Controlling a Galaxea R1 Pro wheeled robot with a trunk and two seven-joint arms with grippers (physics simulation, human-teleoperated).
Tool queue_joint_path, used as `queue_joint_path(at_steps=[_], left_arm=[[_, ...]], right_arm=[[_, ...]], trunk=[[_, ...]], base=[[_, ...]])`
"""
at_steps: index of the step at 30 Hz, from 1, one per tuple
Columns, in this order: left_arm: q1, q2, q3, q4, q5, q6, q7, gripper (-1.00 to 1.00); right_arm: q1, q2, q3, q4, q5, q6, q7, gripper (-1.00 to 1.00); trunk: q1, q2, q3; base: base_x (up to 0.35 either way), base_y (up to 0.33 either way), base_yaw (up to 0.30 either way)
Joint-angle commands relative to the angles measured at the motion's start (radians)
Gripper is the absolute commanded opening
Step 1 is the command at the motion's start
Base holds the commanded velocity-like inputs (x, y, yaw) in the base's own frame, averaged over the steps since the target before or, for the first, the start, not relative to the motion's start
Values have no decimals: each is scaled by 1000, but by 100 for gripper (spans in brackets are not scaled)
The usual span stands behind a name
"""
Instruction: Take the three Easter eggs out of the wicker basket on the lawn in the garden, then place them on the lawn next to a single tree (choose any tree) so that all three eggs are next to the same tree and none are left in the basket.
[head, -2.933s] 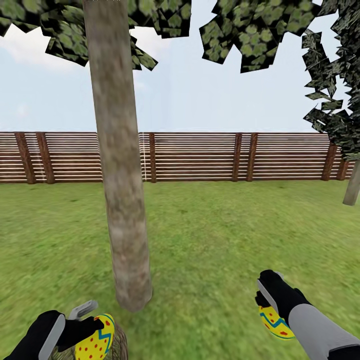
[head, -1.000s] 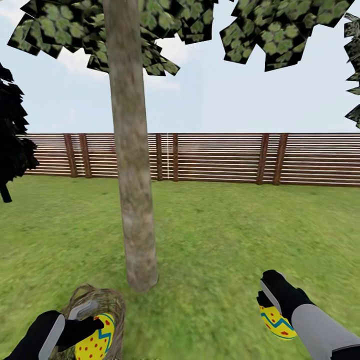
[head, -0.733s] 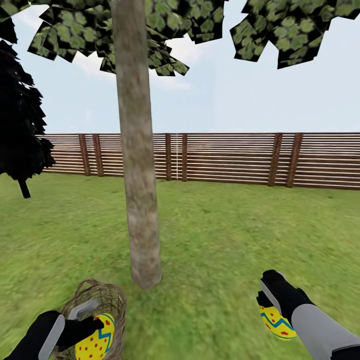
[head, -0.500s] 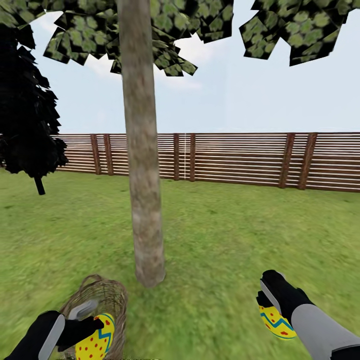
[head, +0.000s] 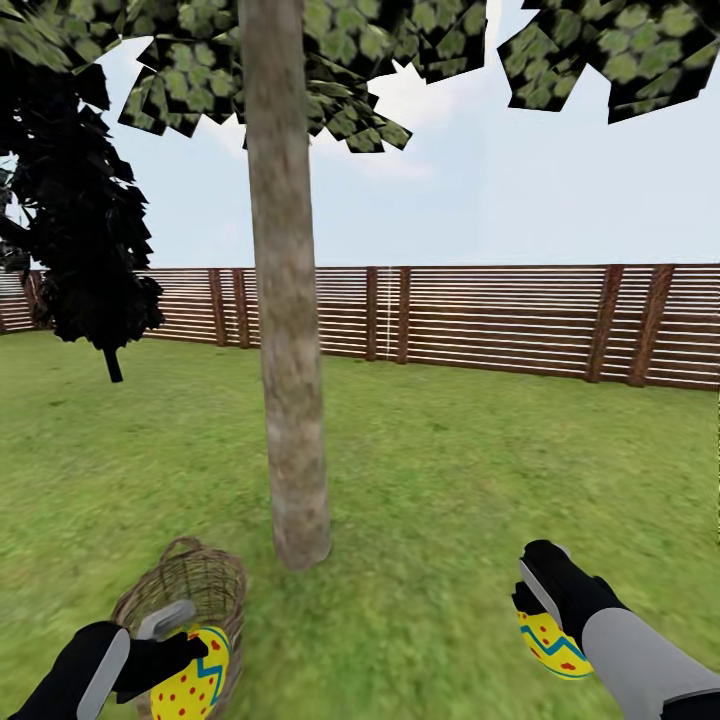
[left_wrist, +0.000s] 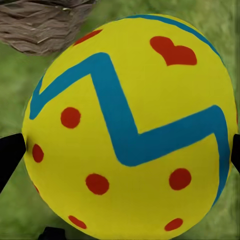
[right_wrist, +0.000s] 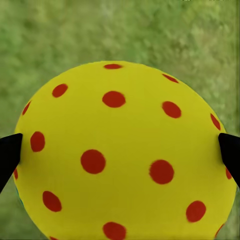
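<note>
Head view is showing the garden, and the whole picture is sliding sideways compared with a moment ago, so the camera is turning, not the things. At the far left a dark tree (head: 85, 230) is now standing a little further inside the picture; before, it was already clearly in view. Low down on the left, the left pincer (head: 175, 655) is squeezing a yellow egg (head: 192, 678) with red dots and a blue zigzag, just as before. In the left wrist view the same egg (left_wrist: 131, 131) is sitting tight between the two black fingertips (left_wrist: 9, 156). Right behind it, the wicker basket (head: 190, 582) is resting on the lawn (head: 450, 470), and more of the basket is showing now. Just beside the basket, the pale tree (head: 290, 330) is rising straight up. A brown fence (head: 500, 318) is running across the back. On the right, the right pincer (head: 535, 605) is still gripping a second egg (head: 550, 645) above the grass, apart from the tree.
</note>
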Motion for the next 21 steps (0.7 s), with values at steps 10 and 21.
queue_joint_path(at_steps=[10, 21], left_arm=[[-1, 0, 3, -1, -7, 5, -9, -100], [-1, 0, 3, -1, -7, 5, -9, -100]], right_arm=[[0, -1, 6, -1, -8, 4, -6, -100], [0, -1, 6, -1, -9, 4, -7, -100]], trunk=[[0, -1, -1], [0, -1, -1]], base=[[0, -307, 191], [0, -307, 263]])
